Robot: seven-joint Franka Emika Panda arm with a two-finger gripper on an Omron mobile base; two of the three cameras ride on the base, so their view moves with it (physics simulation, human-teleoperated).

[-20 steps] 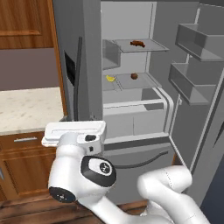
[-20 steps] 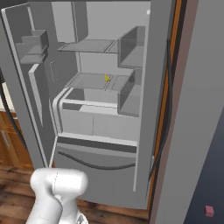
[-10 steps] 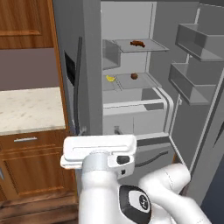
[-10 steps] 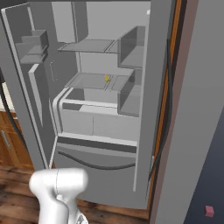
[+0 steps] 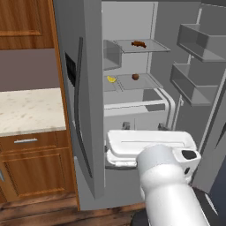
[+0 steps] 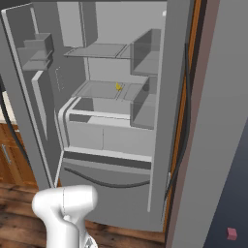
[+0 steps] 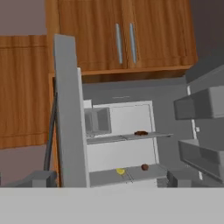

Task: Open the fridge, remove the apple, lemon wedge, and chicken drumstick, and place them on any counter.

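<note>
The fridge (image 5: 84,110) stands with both doors swung open. On its upper glass shelf lies the chicken drumstick (image 5: 138,43) (image 7: 141,133). One shelf lower, the apple (image 5: 135,77) (image 7: 144,167) rests to the right of the lemon wedge (image 5: 111,79) (image 6: 117,86) (image 7: 120,171). My white hand (image 5: 150,143) hovers in front of the fridge's lower drawers, well short of the shelves. My gripper (image 7: 109,180) is open, its fingertips (image 7: 40,177) spread wide with nothing between them. The counter (image 5: 26,110) lies left of the fridge.
The left door (image 7: 68,113) juts out between the counter and the shelves. The right door's bins (image 5: 194,66) stick out on the right. Brown cabinets (image 7: 122,35) hang above the fridge, and drawers (image 5: 31,167) sit under the counter.
My arm has swung to the right, carrying the hand from in front of the left door to the middle of the fridge opening. The food has not moved.
</note>
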